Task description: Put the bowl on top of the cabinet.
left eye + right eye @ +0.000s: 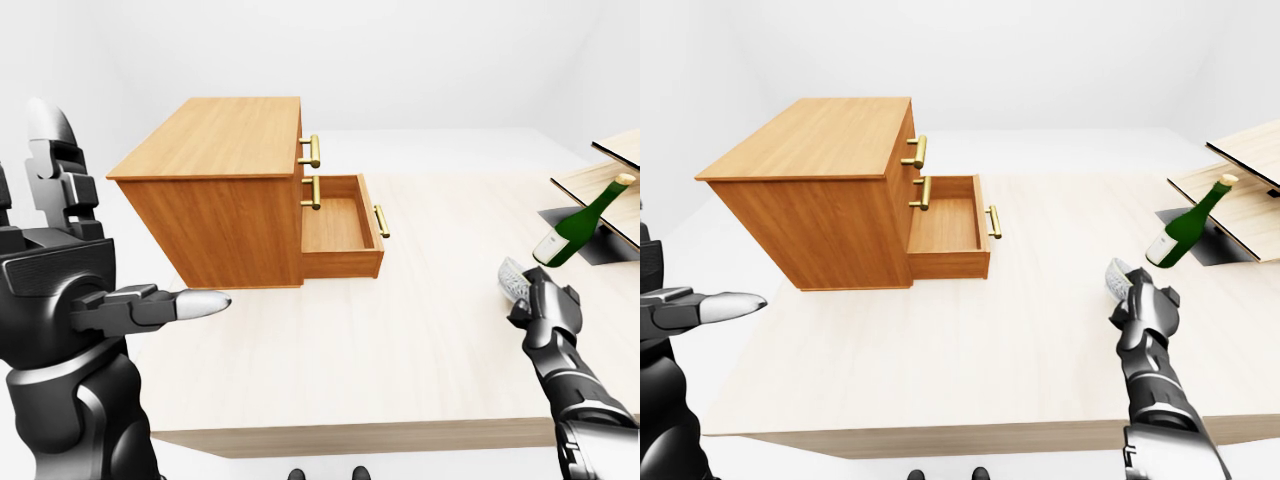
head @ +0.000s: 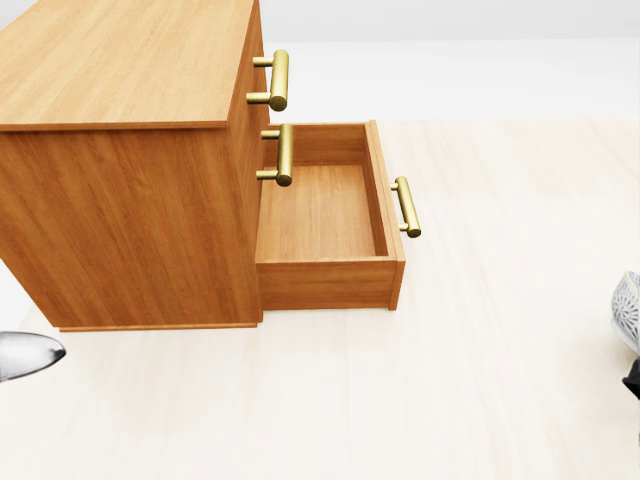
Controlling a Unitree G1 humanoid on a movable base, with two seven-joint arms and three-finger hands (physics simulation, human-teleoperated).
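The patterned grey-white bowl (image 1: 512, 278) is tipped up on its edge just above the table, right of centre in the left-eye view. My right hand (image 1: 528, 296) is closed on its lower rim. In the head view only a sliver of the bowl (image 2: 630, 312) shows at the right edge. The wooden cabinet (image 1: 222, 148) stands at the upper left with a bare flat top. Its bottom drawer (image 1: 338, 225) is pulled out and empty. My left hand (image 1: 120, 270) is raised far left, open and holding nothing, one silver-tipped finger (image 1: 205, 301) pointing right.
A green bottle (image 1: 577, 223) leans at the right by a dark stand and wooden shelf boards (image 1: 610, 175). Brass handles (image 2: 278, 80) stick out from the cabinet's drawer side. The pale table (image 1: 400, 340) ends in an edge near the bottom of the eye views.
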